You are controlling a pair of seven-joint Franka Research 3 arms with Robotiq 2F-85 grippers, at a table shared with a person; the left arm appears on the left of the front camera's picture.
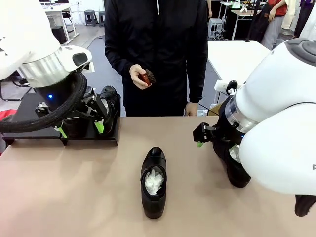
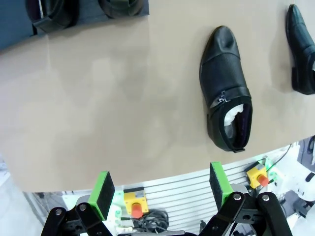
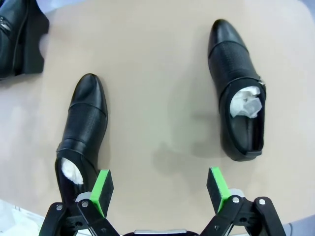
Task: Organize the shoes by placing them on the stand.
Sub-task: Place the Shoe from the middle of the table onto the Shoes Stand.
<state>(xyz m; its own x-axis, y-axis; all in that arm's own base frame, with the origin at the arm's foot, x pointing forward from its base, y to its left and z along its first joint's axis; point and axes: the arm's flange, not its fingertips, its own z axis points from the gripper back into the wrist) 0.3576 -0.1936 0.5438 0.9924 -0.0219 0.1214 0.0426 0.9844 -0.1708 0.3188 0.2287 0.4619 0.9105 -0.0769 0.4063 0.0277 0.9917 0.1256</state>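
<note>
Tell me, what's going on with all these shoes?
The robot is sorting black dress shoes onto a low black stand. Two shoes already sit on it; one shoe lies loose in the middle, another shoe to its right. The left gripper and right gripper are both open, holding nothing. A person's hand opposite holds a small reddish-brown brush.

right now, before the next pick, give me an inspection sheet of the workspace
surface: tan table, bare apart from the stand and two loose shoes
job's things: stand at far left with two placed shoes; middle shoe and right shoe on the table, off the stand
clutter: brush held in a hand, off the table
grippers: left gripper open, empty, near the stand; right gripper open, empty, beside the right shoe
cables: black hose loops along the left arm
surroundings: person at the far side; white table behind
</note>
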